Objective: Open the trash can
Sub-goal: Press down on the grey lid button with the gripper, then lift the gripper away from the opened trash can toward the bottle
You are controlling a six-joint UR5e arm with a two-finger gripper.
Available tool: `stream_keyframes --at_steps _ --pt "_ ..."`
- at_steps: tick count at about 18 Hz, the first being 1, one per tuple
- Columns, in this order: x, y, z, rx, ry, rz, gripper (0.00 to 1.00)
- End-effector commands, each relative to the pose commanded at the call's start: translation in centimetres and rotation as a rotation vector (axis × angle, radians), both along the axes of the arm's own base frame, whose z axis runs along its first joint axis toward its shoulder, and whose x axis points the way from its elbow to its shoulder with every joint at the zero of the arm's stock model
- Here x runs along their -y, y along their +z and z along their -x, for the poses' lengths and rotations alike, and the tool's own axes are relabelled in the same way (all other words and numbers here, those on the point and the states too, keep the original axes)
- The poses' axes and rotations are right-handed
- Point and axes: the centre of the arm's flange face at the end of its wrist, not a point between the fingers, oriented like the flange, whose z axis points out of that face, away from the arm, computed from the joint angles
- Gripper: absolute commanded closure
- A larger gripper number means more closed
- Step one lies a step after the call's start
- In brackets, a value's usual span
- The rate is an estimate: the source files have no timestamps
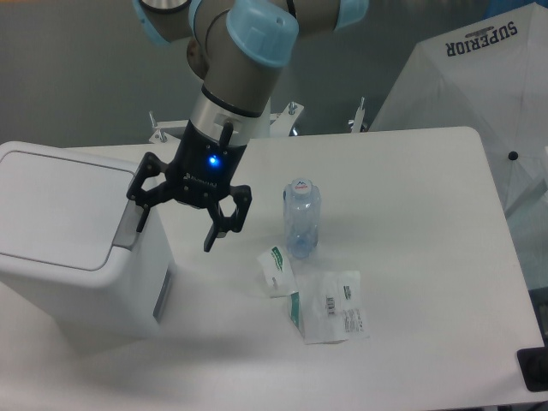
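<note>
The trash can point(68, 248) is a large white boxy bin at the left of the table, its flat lid point(56, 201) down. A grey push tab point(128, 227) sits on its right edge. My gripper point(175, 231) hangs open just right of the bin, pointing down. Its left finger point(142, 216) is right at the grey tab, and the right finger point(214, 233) hangs over the table. Nothing is held between the fingers.
A clear plastic bottle point(301, 217) stands on the table right of the gripper. A small green-and-white packet point(276, 267) and a clear plastic bag point(332, 317) lie in front of it. A white umbrella point(479, 94) stands at the far right.
</note>
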Motion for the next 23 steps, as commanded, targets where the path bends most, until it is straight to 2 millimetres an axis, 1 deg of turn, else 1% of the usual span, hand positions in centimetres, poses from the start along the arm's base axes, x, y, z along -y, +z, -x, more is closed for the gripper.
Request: stream_keyframes --at_steps 2,13,23 --pt "0.0 -0.5 -0.1 0.008 0.0 0.007 0.0" --pt "-0.5 -1.3 -0.1 0.016 -0.006 0.017 0.0" --pt "-0.5 -1.2 -0.1 0.014 -0.006 0.015 0.0"
